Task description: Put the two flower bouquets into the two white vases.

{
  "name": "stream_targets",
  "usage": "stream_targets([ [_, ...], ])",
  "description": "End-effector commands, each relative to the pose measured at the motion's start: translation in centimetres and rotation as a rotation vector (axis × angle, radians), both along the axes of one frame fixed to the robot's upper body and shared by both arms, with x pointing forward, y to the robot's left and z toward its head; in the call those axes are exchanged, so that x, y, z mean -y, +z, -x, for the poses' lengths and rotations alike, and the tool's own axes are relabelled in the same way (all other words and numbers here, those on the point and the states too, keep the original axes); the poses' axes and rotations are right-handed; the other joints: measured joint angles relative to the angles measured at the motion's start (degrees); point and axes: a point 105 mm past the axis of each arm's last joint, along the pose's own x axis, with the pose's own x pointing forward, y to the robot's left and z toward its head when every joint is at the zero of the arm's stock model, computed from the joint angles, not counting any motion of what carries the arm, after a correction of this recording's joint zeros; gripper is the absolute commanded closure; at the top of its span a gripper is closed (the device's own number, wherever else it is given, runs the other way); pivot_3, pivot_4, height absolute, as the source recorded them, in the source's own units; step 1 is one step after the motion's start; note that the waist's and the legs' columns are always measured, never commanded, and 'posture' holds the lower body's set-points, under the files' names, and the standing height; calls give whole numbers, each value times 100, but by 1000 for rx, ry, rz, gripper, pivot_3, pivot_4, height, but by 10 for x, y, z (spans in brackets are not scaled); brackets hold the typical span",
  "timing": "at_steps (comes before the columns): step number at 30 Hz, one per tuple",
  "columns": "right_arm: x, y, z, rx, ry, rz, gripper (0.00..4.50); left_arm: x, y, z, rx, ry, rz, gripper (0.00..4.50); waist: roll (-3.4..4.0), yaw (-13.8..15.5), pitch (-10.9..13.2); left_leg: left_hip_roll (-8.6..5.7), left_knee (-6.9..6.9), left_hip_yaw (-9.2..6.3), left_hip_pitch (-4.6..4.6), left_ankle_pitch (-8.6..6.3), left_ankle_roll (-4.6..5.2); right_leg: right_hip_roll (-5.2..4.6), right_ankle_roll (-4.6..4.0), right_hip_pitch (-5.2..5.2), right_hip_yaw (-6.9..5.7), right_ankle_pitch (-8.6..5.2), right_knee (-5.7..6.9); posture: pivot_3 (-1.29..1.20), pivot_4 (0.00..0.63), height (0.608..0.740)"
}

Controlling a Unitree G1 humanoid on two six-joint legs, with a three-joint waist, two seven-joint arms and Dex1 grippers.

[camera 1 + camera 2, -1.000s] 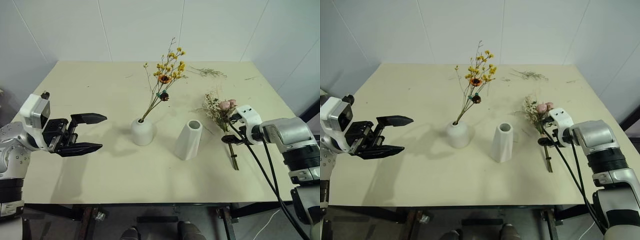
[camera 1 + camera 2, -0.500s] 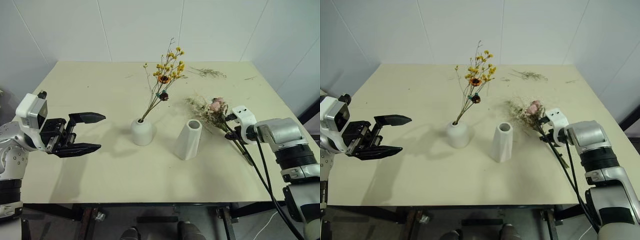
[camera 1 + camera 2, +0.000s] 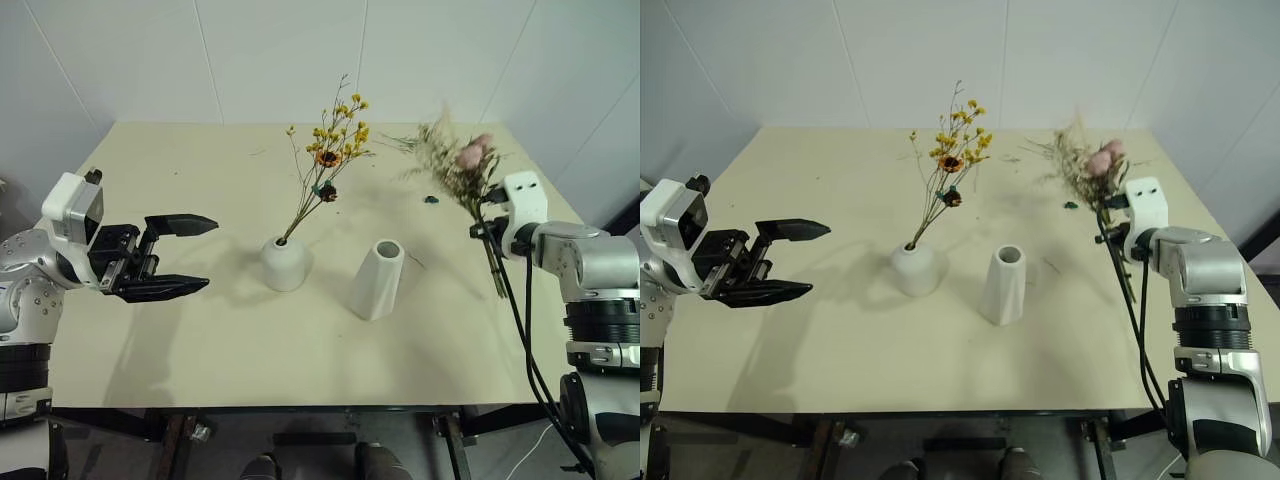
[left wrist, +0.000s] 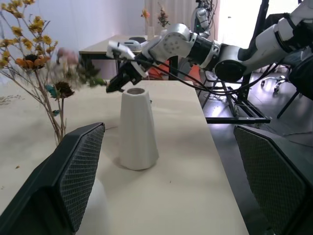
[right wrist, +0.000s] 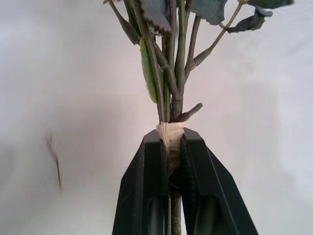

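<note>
Head views: Beige bench (image 3: 200,340) against white walls. Left gripper (image 3: 185,256) hovering over the bench's left side, jaws spread wide, nothing between them, pointing toward the round vase (image 3: 284,264). Yellow bouquet (image 3: 330,150) standing in that round vase, stems leaning right. Tall vase (image 3: 377,280) just right of it, upright, mouth vacant. Right gripper (image 3: 483,229) raised above the bench's right side, jaws clamped on the stems of the rose bouquet (image 3: 462,160), blooms up and blurred, stem ends hanging below the grip, whole bunch clear of the bench. Loose sprigs (image 3: 420,145) lying near the far edge; a small dark scrap (image 3: 430,199) on the bench beneath the lifted blooms.

Left wrist view: Two wide-apart black fingers (image 4: 73,176) framing the tall vase (image 4: 137,128), nothing held. Yellow blossoms beside it. Behind the vase, the right gripper (image 4: 117,82) carrying the blurred pink bunch (image 4: 73,66). Another table and robot hardware in the background.

Right wrist view: Jaws pressed tight on the bouquet's stems (image 5: 171,73) at a pale twine binding (image 5: 170,133), green leaves fanning above.
</note>
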Motion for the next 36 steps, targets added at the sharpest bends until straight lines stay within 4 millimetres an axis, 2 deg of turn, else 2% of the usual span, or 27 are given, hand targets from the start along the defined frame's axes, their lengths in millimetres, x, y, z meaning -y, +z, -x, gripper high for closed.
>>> stream_targets([
  [1, -12, 56, 8, 317, 58, -6, 4469, 3, 5, 5, 27, -87, -23, 0, 0, 1, 0, 0, 0, 1, 0, 0, 0, 0, 0, 0, 0, 0, 1, 0, 150, 740],
  [4, -34, 96, 27, 631, 175, -25, 4469, 4, 5, 2, 22, -98, -19, 0, 0, -6, 0, 0, -1, 1, 0, 0, 0, 0, 2, 0, 0, 0, 3, 0, 150, 740],
  [9, -79, 118, 61, 831, 426, -118, 4469, 3, 6, -2, 16, -105, -14, 0, 0, -7, 0, 0, -11, -1, 0, 0, 0, 0, 5, 0, 0, -2, 1, 0, 150, 740],
  [14, -100, 124, 79, 878, 555, -173, 4469, 2, 6, -2, 13, -105, -12, 0, 0, 7, 0, 1, -8, -3, 3, 1, -1, 0, 4, 0, 0, -2, 8, 0, 150, 740],
  [18, -130, 123, 109, 863, 778, -240, 4469, 2, 7, 2, 18, -113, -3, 0, 1, 14, 0, 1, -9, -5, 3, 1, -1, 1, 3, 1, -1, -2, 9, 0, 150, 740],
  [21, -153, 111, 134, 792, 969, -276, 4469, 3, 12, 9, 40, -118, 28, 0, 0, 4, 0, 3, -12, -6, 3, 1, -1, 0, 1, 0, -1, -3, 7, 0, 150, 740],
  [26, -154, 100, 133, 740, 977, -278, 4469, 5, 22, 16, 47, -125, 66, 0, 0, 19, 0, 3, -7, -6, 4, 1, -1, 0, 0, 2, -2, -4, 9, 0, 150, 740],
  [36, -154, 91, 123, 710, 969, -281, 4469, -10, 27, 21, 70, -36, 24, 0, 0, 17, 0, 4, -14, -7, 9, 3, 0, 1, -7, 2, -2, -6, 8, 0, 150, 740],
])
